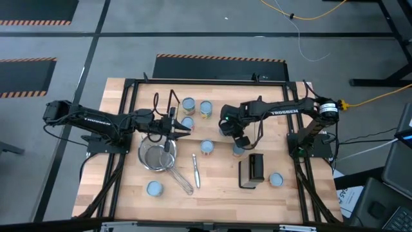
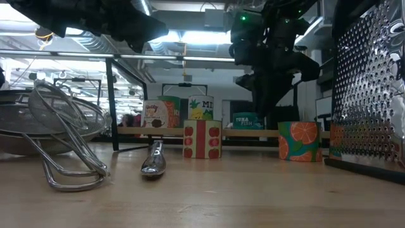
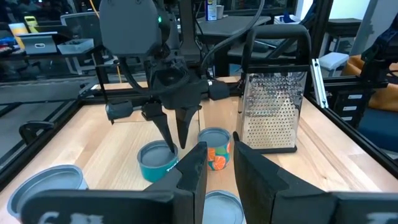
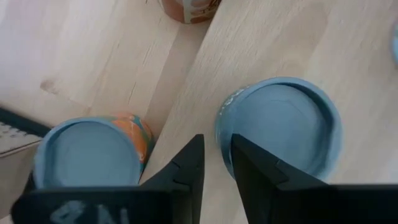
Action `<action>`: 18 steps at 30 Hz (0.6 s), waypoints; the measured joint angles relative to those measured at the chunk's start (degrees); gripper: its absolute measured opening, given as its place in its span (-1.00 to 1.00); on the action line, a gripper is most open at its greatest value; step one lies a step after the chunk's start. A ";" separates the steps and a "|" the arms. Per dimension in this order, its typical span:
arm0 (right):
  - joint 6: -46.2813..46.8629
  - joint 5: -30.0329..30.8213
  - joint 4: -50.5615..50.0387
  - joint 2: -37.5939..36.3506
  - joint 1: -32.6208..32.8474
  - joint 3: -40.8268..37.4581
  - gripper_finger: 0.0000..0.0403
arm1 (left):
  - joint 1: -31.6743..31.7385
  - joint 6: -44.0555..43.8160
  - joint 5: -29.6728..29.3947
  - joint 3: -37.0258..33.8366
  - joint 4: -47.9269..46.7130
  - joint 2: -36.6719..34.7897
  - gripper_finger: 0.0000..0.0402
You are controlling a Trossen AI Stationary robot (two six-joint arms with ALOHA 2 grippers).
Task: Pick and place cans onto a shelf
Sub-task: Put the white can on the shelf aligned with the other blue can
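Just right end effector (image 1: 241,141) above cans (image 1: 238,150)

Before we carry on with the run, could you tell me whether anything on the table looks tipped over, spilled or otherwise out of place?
Nothing stands out. The small round tins with pale blue tops stand upright, the round metal mesh strainer rests flat and the perforated metal box grater stands upright on the light-wood tabletop; nothing is spilled.

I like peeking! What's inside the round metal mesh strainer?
A smaller mesh strainer lies partly inside the round metal mesh strainer. The dark left arm covers part of its rim, hiding that bit.
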 joint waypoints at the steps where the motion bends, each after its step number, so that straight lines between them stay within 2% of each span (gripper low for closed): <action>1: 0.00 0.00 -0.76 -0.16 0.07 0.71 -0.58 | 0.00 -0.02 0.00 0.00 0.00 0.00 -0.64; 12: 0.21 -0.39 -11.80 -0.77 1.71 12.55 -0.58 | -1.02 -2.06 -0.11 0.00 0.51 0.00 -0.64; 18: 0.48 -0.44 -18.77 -0.77 3.90 19.01 -0.58 | -4.77 -14.29 -2.55 0.23 0.58 -0.39 -0.64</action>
